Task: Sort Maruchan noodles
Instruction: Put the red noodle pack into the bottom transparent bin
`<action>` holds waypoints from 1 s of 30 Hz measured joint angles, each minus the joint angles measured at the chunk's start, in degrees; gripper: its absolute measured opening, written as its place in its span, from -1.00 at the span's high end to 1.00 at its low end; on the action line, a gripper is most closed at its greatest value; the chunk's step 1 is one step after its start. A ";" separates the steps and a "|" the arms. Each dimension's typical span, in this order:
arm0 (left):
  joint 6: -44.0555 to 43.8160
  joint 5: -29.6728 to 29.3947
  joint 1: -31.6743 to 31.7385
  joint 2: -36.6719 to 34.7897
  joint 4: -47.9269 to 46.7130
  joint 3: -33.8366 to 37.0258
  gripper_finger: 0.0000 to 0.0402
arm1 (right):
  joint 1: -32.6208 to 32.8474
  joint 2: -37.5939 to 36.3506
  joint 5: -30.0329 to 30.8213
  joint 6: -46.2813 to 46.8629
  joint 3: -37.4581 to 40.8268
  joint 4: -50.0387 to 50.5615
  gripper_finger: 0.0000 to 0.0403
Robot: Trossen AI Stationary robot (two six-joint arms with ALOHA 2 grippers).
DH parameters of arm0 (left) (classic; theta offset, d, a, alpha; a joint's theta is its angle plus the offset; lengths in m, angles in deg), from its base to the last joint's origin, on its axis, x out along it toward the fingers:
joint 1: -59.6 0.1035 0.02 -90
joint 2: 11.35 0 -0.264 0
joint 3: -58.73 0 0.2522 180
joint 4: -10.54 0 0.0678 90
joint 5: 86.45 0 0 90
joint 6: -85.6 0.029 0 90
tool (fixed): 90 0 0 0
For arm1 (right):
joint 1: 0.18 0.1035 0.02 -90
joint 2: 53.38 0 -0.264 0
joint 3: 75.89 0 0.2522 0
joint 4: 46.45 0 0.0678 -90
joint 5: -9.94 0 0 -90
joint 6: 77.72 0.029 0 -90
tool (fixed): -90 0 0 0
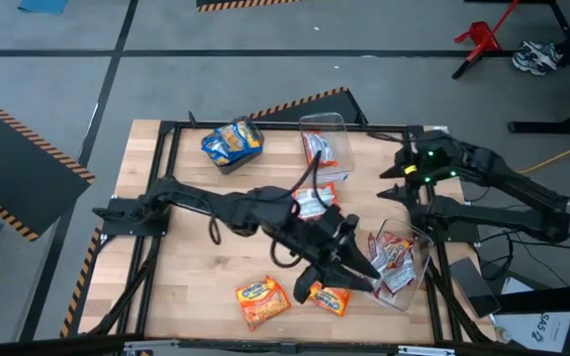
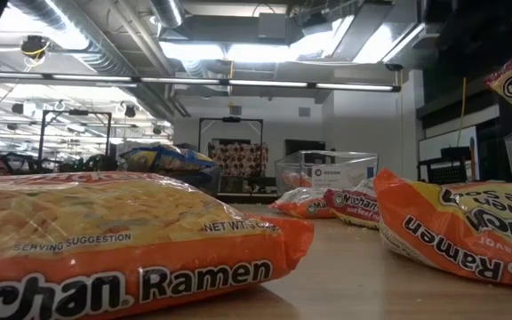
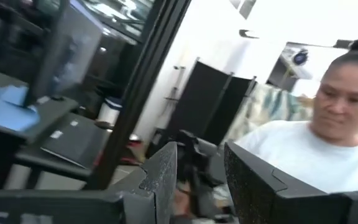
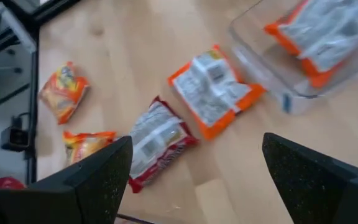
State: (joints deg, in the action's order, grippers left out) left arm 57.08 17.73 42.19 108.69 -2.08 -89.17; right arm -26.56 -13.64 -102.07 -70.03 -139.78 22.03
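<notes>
The noodle packets lie flat on the wooden table. A blue-and-yellow heap sits at the far left. Two orange packets lie near the front edge. An orange packet and a red one lie mid-table. Red-and-white packets lie in the clear bin at the right. My left gripper is open and empty, reaching level beside that bin; its fingers show nothing between them. My right gripper hovers wide open and empty above the far right.
A second clear bin at the far edge holds an orange packet. The left arm lies across the table's middle, over one packet. A person stands beyond the table. A dark metal frame borders the table.
</notes>
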 joint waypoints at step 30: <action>2.09 -9.24 -1.36 -2.02 -9.35 0.12 0.37 | 45.59 26.08 22.91 1.97 -9.11 9.74 -0.72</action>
State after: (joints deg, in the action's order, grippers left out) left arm 59.17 8.49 40.83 106.67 -11.43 -89.05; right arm 19.03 12.44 -79.15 -68.06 -148.89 31.78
